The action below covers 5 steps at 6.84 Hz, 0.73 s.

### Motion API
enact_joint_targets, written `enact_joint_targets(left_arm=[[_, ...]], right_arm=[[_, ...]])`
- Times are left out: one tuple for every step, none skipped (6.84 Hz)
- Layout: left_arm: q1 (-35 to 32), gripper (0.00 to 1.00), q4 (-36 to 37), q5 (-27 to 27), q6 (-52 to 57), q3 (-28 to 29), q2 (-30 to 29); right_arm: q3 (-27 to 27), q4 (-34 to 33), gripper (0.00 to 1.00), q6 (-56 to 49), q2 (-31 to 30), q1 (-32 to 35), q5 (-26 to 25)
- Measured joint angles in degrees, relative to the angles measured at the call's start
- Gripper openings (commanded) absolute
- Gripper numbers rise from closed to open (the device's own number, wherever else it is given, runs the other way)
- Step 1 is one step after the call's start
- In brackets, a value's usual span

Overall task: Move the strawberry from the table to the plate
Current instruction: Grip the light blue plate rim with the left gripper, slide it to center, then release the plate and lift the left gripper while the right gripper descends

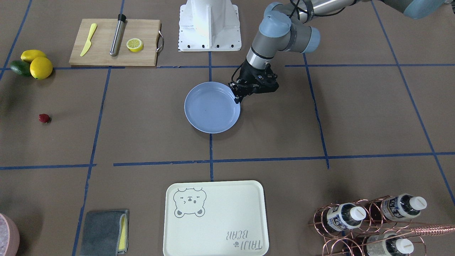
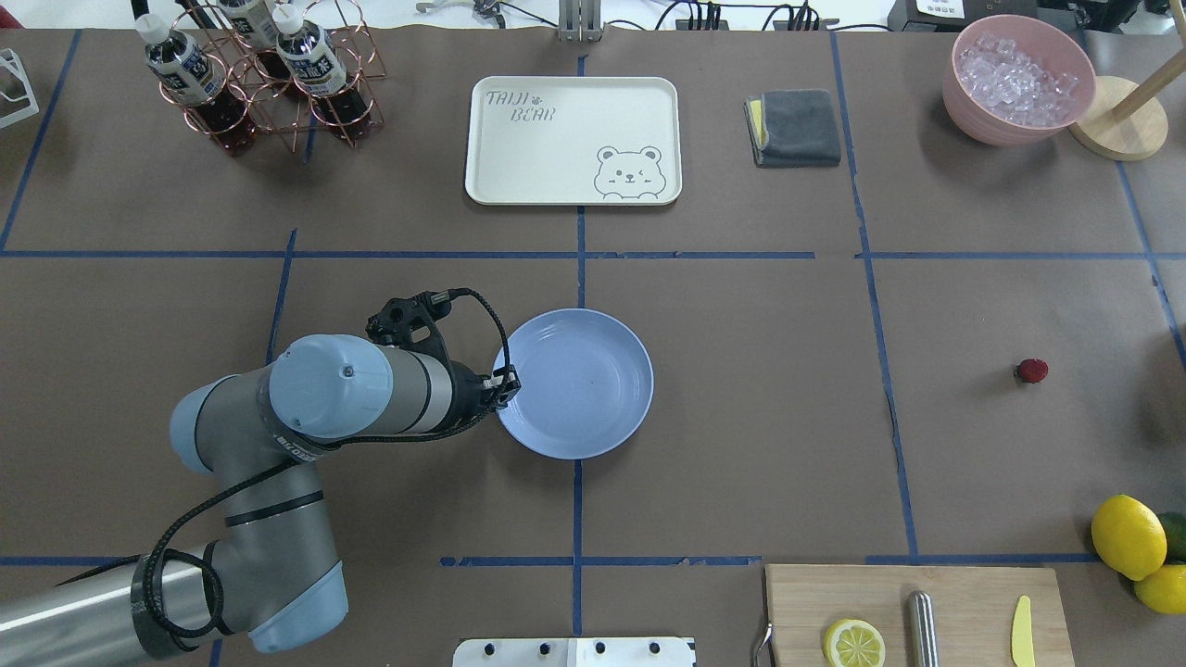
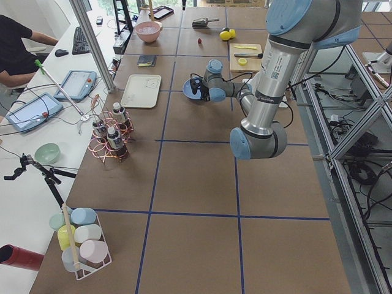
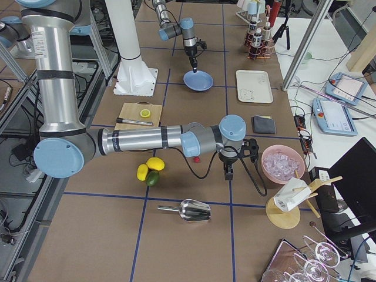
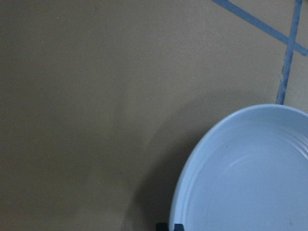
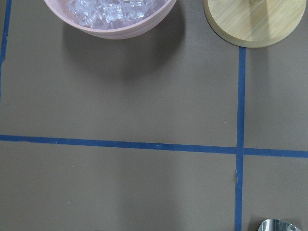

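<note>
The left hand (image 1: pixel 237 96) reaches down at the plate (image 1: pixel 212 108). Its fingers stand almost together and pinch the plate's rim on the side towards the robot's left. The left wrist view shows the two dark fingertips (image 5: pixel 162 225) close on either side of that rim. The plate rests flat on the tabletop (image 1: pixel 284 142), near its middle, over a blue tape line.

The right hand (image 4: pixel 228 174) hangs over the tabletop near the bowl (image 2: pixel 973 102). It shows only in the side view, so how far it is open cannot be told. Its wrist camera looks down on bare brown surface, tape lines and the bowl's edge.

The strawberry (image 1: pixel 44 118) lies on the tabletop, far out on the robot's right. It is well apart from the plate and touches neither hand.

Counted:
- one strawberry and one plate
- two whole lemons (image 1: pixel 41 67), touching each other, with one avocado (image 1: pixel 19 67) against them
- one board (image 1: pixel 106 53), which carries one lemon half (image 1: pixel 135 44), one yellow knife (image 1: pixel 88 40) and one metal tube (image 1: pixel 117 35)
- one cream tray (image 1: pixel 220 220) with a bear drawing
- one grey cloth (image 1: pixel 103 233)
- one copper rack (image 1: pixel 327 227) holding three bottles (image 1: pixel 346 216)
- one pink bowl filled with ice (image 2: pixel 1015 74)
- one metal scoop (image 4: pixel 188 210)
</note>
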Motion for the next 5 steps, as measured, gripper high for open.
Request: enact_joint_targets(left_arm=[[-0.01, 1.00, 0.03, 0.18, 0.05, -0.91, 0.08], [-0.10, 1.00, 0.38, 0.12, 0.12, -2.56, 0.11], [-0.22, 1.00, 2.18, -0.11, 0.30, -4.32, 0.00], [-0.71, 1.00, 5.71, -0.32, 1.08, -6.17, -0.25], [-1.90, 1.00, 9.09, -1.19, 2.93, -7.95, -0.42]], right_arm=[[0.16, 0.00, 1.00, 0.44, 0.01, -0.47, -0.01], [0.81, 0.02, 1.00, 2.08, 0.00, -1.81, -0.08], [2.13, 0.08, 1.00, 4.92, -0.01, -3.87, -0.21], [3.58, 0.49, 1.00, 8.23, -0.12, -6.25, -0.44], [4.44, 2.93, 1.00, 12.03, -0.67, -8.73, -1.25]])
